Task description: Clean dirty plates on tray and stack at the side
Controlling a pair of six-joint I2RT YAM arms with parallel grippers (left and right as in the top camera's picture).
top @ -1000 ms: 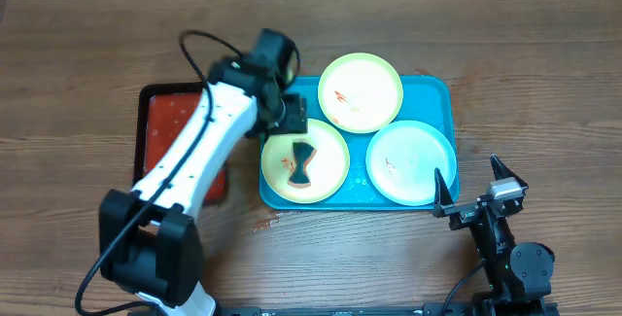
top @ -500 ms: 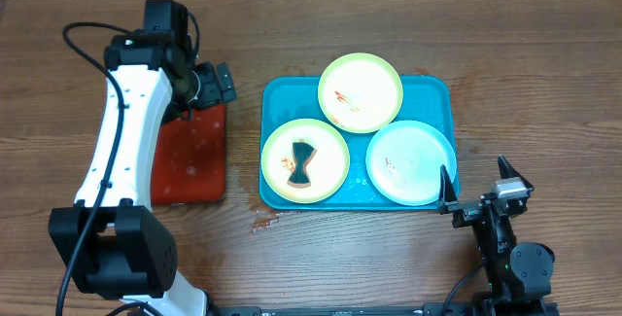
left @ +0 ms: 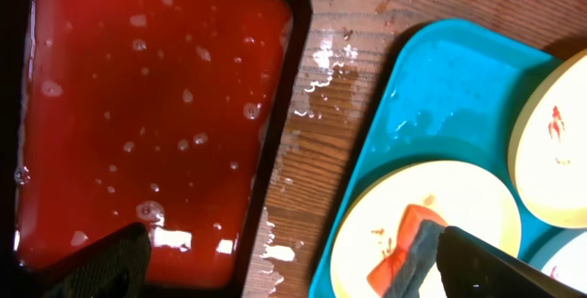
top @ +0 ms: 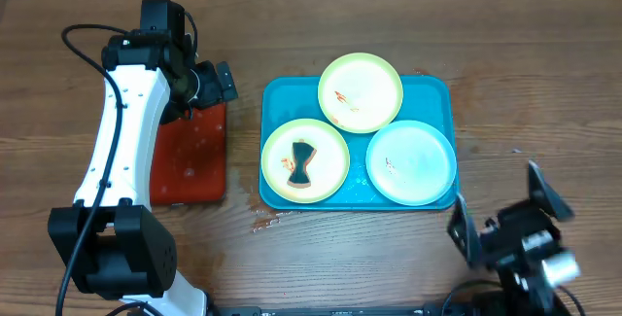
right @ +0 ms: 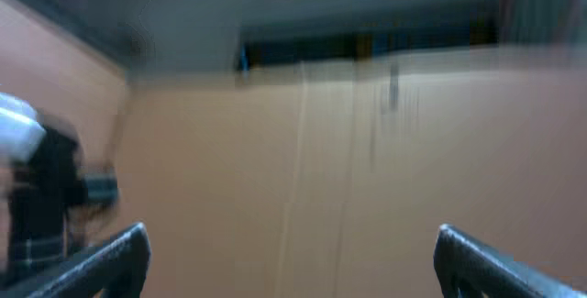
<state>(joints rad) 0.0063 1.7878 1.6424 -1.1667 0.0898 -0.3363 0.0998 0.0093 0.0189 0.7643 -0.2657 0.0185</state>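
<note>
Plates [top: 361,90] lie smeared on the tray [top: 277,97], left claw [top: 224,83] and right claw [top: 501,211] both wide and empty; scrubbing an unheld plate risks it skidding off.

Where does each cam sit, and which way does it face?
Overhead: above table, straight down on blue tray, red tray; left gripper, right gripper show.
Left wrist: behind left gripper, down at red tray and blue tray's edge; own fingertips low.
Right wrist: blurred, aimed off-table at tan surface; own fingertips low.
Shared: overhead and left wrist see both trays.
</note>
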